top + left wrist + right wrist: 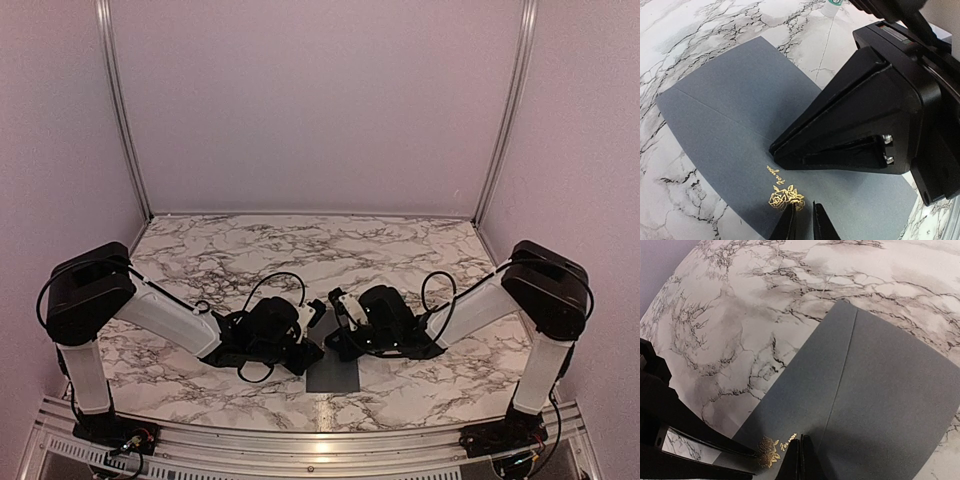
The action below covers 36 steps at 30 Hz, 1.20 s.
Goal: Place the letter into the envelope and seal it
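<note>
The dark grey envelope (735, 105) lies flat on the marble table, with a gold rose mark (785, 196) on its upper face and a straight crease across it. It also shows in the right wrist view (880, 380) and the top view (333, 378). My left gripper (804, 206) rests its tips on the envelope beside the rose, fingers a narrow gap apart with nothing between them. My right gripper (800, 440) is shut and its tip presses on the envelope by the crease; in the left wrist view it (774, 149) stands opposite my left tips. The letter is out of view.
A small white-and-green tube (831, 6) stands on the table beyond the envelope's far edge. Both arms meet over the table's near middle (320, 335). Bare marble (300, 245) lies behind them, and purple walls enclose the back and sides.
</note>
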Each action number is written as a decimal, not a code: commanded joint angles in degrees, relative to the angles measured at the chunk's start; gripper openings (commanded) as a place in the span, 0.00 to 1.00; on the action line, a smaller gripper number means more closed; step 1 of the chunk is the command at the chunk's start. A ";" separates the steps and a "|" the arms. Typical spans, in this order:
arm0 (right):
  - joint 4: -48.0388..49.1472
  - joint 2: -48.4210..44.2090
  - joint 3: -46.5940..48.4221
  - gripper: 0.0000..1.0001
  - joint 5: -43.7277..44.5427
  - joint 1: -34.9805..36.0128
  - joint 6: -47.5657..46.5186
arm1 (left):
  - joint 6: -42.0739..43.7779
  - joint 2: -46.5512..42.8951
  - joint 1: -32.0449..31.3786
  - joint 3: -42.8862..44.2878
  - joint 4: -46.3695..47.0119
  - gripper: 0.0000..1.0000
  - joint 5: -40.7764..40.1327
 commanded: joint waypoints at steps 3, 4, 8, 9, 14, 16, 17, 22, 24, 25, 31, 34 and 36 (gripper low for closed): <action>-5.78 3.08 1.85 0.00 2.51 -2.73 -0.83 | 0.17 -0.35 -0.38 -0.35 -2.06 0.14 0.72; -5.61 3.58 1.97 0.00 2.36 -2.99 -0.89 | 0.25 -0.40 -0.39 -0.40 -2.06 0.14 0.74; -3.89 5.41 1.32 0.00 0.13 -2.79 -0.52 | 0.23 -0.62 -0.39 -0.61 -2.06 0.14 -0.24; -3.16 5.39 0.66 0.00 -0.54 -2.63 -0.28 | 0.18 -0.76 -0.39 -0.47 -2.06 0.14 -0.50; -2.46 3.44 -1.74 0.00 -1.05 -1.28 0.07 | 0.95 -1.30 -0.38 1.84 -2.03 0.13 -0.49; -2.74 2.71 -1.99 0.00 -0.67 -1.04 0.07 | 1.20 -1.21 -0.18 3.21 -2.06 0.14 -0.91; -2.79 2.40 -2.01 0.00 -0.61 -1.01 0.07 | 0.96 -1.13 0.21 3.78 -2.06 0.13 -1.23; -2.63 2.17 -1.97 0.00 -1.04 -0.98 -0.48 | -1.15 -0.95 2.53 5.87 -1.97 0.12 -3.06; -2.56 2.47 -1.72 0.00 -1.29 -1.04 -0.61 | -1.40 -0.19 3.27 6.93 -2.05 0.12 -2.41; -2.62 2.52 -1.60 0.00 -1.30 -1.03 -0.70 | -1.65 0.39 3.46 7.59 -2.01 0.12 -2.00; -2.64 2.52 -1.06 0.00 -1.46 -0.97 -0.81 | -2.16 4.15 4.79 9.57 -1.88 0.11 -1.81; -2.69 2.70 -0.97 0.00 -1.58 -1.00 -0.80 | -2.04 5.84 5.47 10.73 -1.88 0.11 -1.80; -2.65 2.71 -1.04 0.00 -1.57 -1.01 -0.81 | -2.26 6.94 5.67 11.14 -1.97 0.11 -1.80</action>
